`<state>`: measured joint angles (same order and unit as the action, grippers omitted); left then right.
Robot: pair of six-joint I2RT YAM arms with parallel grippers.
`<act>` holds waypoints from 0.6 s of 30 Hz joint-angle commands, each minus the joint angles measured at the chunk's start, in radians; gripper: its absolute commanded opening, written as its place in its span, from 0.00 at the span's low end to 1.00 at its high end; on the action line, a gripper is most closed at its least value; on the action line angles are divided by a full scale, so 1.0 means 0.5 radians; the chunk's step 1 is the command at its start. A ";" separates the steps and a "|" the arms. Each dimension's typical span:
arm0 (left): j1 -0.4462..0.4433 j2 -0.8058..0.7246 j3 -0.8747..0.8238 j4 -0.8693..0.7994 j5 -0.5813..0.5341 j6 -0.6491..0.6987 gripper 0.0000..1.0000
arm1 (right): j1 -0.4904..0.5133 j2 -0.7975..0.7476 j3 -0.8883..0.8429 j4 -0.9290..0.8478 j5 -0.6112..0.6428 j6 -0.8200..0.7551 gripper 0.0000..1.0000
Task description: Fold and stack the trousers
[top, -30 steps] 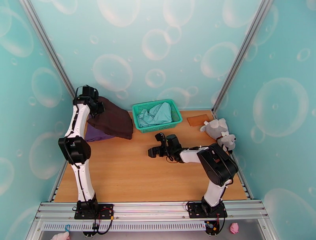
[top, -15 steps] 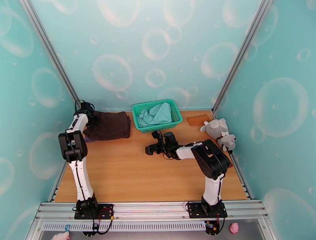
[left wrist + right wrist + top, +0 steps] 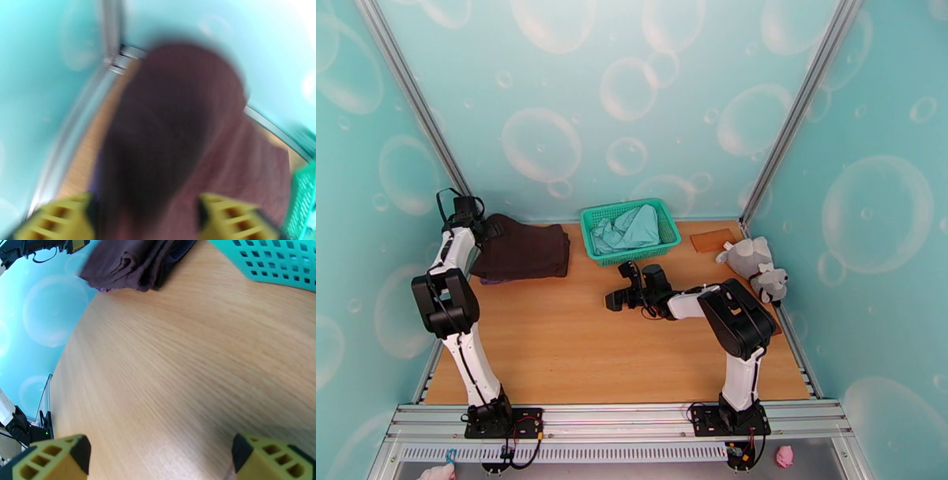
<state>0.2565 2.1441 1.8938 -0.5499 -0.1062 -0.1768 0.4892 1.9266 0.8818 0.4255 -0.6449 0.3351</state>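
The dark brown trousers point(image 3: 523, 251) lie folded in a flat stack at the table's back left, on top of a purple cloth point(image 3: 494, 279). My left gripper point(image 3: 488, 230) hovers at the stack's left end by the wall. In the blurred left wrist view its yellow fingers point(image 3: 55, 219) stand wide apart, open, over the trousers point(image 3: 177, 130). My right gripper point(image 3: 615, 300) is open low over bare wood mid-table, with nothing between its fingers point(image 3: 51, 461). The trousers point(image 3: 134, 259) lie well ahead of it.
A green mesh basket point(image 3: 667, 213) holding a pale teal garment point(image 3: 628, 227) stands at the back centre, its wall point(image 3: 272, 259) close to my right gripper. A grey plush toy point(image 3: 753, 264) and a brown patch point(image 3: 713, 239) sit at the back right.
The left gripper lowered the lifted trousers flat onto the purple cloth, then opened and drew back to the left. The right gripper slid slightly left and away.
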 commanded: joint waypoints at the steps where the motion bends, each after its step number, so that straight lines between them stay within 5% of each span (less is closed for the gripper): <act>1: -0.075 -0.123 -0.268 0.346 -0.224 0.055 0.99 | 0.052 0.119 -0.085 -0.366 0.047 0.003 0.99; 4: -0.181 -0.411 -0.656 0.763 -0.241 0.093 0.99 | 0.061 0.133 -0.066 -0.371 0.041 0.002 0.99; 7: -0.205 -0.534 -0.901 1.028 0.225 -0.018 0.99 | 0.091 0.156 -0.035 -0.390 0.038 -0.001 0.99; 10: -0.182 -0.386 -0.891 1.005 0.527 -0.211 0.99 | 0.125 0.157 -0.018 -0.408 0.038 -0.011 0.99; 18: -0.190 0.023 -0.822 0.781 0.759 -0.517 0.99 | 0.158 0.094 -0.021 -0.440 0.079 -0.041 0.99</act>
<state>0.1658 2.1098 1.4944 -0.1207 0.1886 -0.3584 0.5255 1.9236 0.9031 0.3820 -0.5766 0.3000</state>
